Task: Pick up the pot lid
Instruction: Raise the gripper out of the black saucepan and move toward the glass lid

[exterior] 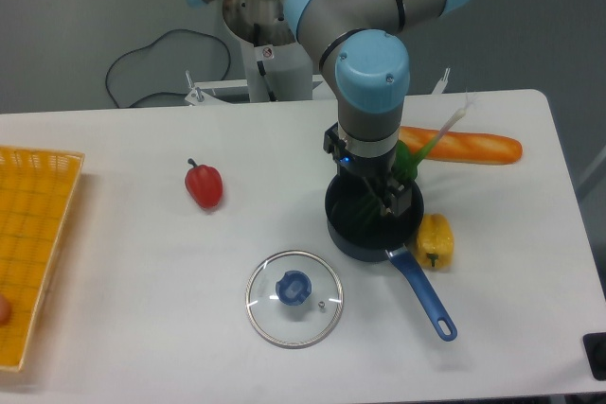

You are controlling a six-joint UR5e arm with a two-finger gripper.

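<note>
Viewing, through my fixed camera, the glass pot lid (293,327) on the table (151,305), near the pot (366,241) on its front-left side.
The lid lies flat, blue knob (294,288) upward, a narrow gap between its rim and the pot. My gripper (383,198) reaches down over the pot, well away from the lid; I cannot tell whether its dark fingers are open or closed. The pot's blue handle (424,297) slants forward and right. Just beside the pot, to its right, lies a yellow pepper (435,239); behind it, a green item (406,160) and, to the rear right, a long orange item (489,149). Well left of the pot: a red item with a dark stem (204,185) and, farther out, an orange crate (73,208).
</note>
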